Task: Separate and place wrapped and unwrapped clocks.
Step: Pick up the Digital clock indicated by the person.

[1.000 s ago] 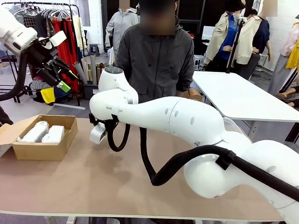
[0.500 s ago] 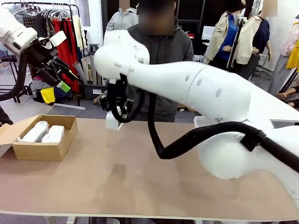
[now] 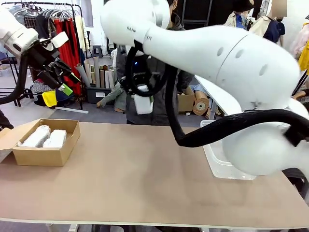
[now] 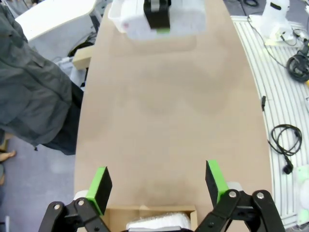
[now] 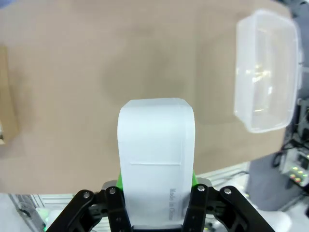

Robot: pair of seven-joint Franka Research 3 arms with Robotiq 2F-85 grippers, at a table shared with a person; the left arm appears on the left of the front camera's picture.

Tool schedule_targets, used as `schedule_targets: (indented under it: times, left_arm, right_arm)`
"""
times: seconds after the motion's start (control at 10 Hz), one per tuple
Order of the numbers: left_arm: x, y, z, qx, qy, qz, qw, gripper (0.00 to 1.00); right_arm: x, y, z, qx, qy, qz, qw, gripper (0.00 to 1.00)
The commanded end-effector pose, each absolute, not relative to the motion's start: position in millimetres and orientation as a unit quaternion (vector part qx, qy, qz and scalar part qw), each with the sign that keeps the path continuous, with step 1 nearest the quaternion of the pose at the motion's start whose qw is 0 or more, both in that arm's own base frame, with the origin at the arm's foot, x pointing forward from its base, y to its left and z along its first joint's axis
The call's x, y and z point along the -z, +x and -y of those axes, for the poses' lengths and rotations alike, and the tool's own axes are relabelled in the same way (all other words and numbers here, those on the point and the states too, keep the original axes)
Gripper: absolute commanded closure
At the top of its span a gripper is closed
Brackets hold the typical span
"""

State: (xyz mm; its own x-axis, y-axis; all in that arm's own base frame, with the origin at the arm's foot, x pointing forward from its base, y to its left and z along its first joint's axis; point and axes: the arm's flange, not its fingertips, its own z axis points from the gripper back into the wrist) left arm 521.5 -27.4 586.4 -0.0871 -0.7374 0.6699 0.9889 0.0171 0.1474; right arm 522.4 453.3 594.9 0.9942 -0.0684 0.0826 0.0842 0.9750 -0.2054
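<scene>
One bare clock (image 5: 155, 159) in right claw (image 5: 155, 193)

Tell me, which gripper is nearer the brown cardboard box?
Left. The left gripper hangs open above the brown cardboard box; the right gripper, shut on the bare white clock, is raised over mid-table.

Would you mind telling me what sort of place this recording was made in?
Probably a robotics lab or workshop kept in a clothing studio or stockroom: a clothes rack of hung garments and rolls of material stand behind the table, and loose cables lie on the floor.
</scene>
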Motion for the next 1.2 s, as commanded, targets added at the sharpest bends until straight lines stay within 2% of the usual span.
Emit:
schedule_targets:
  times: [0.0, 0.3, 0.8, 1.1]
  left_arm:
    - [-587, 519, 24, 0.677, -0.203, 0.304, 0.638, 0.0]
    - [-587, 519, 24, 0.677, -0.203, 0.304, 0.638, 0.0]
    - [-587, 519, 24, 0.677, -0.203, 0.304, 0.638, 0.0]
    - [-587, 519, 24, 0.677, -0.203, 0.304, 0.638, 0.0]
  right_arm:
    - [-551, 422, -346, 0.009, -0.139, 0.085, 0.987, 1.0]
    - [-569, 413, -285, 0.0, -0.108, 0.124, 0.986, 1.0]
    - [-545, 414, -182, -0.054, -0.145, 0.144, 0.977, 1.0]
    - [-527, 407, -136, -0.062, -0.099, 0.138, 0.983, 1.0]
